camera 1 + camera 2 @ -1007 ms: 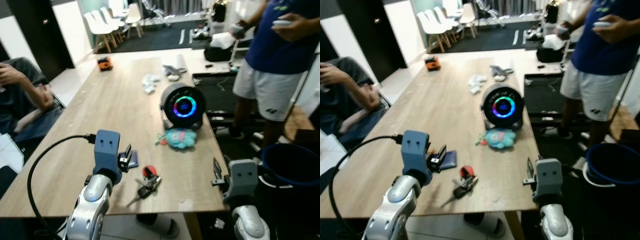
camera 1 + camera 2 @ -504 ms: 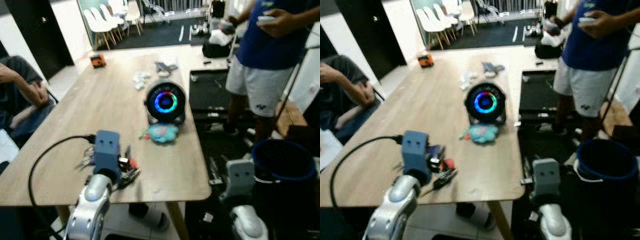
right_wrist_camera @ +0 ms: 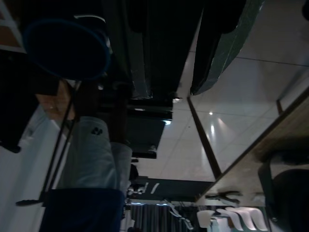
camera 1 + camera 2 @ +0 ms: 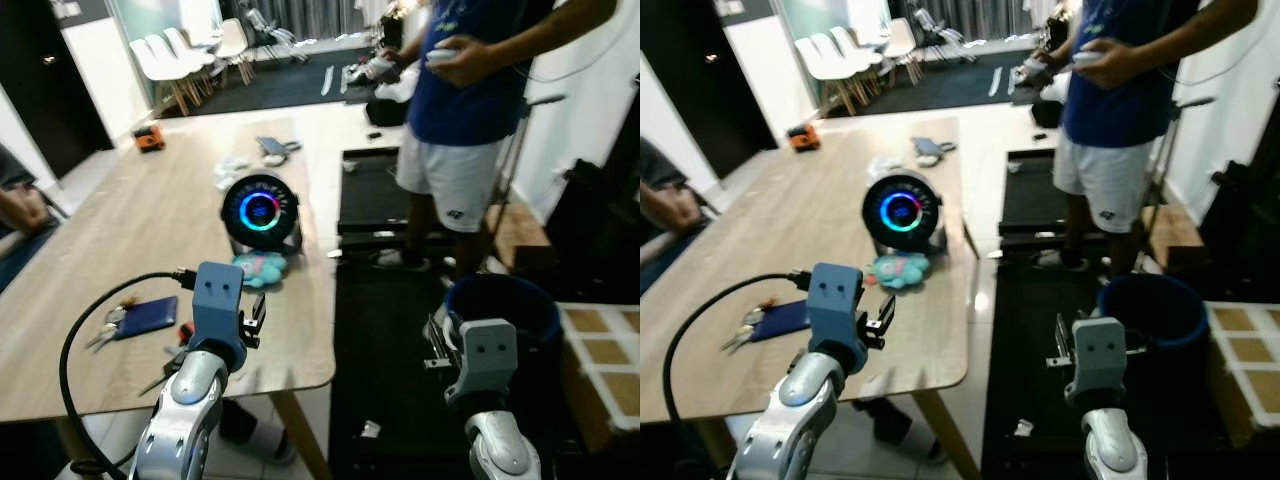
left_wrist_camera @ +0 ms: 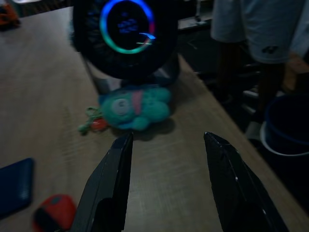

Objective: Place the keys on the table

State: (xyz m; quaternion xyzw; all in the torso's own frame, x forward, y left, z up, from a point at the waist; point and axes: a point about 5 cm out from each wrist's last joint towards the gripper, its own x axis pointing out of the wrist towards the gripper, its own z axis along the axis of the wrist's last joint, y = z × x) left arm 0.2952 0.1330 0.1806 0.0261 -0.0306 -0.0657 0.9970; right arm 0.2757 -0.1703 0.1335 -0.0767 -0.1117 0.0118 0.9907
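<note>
Keys near worktop front edge: light, loose, jingly; best pinched at ring. Left gripper wide, empty.

A long, light wooden counter is being seen stretching away from the near edge. A bunch of metal keys is lying on it near the left edge, touching a flat dark blue wallet. A small red fob is resting just beside the wallet. A teal plush toy is lying against a round black speaker with a glowing ring. Farther back, white crumpled items, a grey object and an orange toy car are sitting.
</note>
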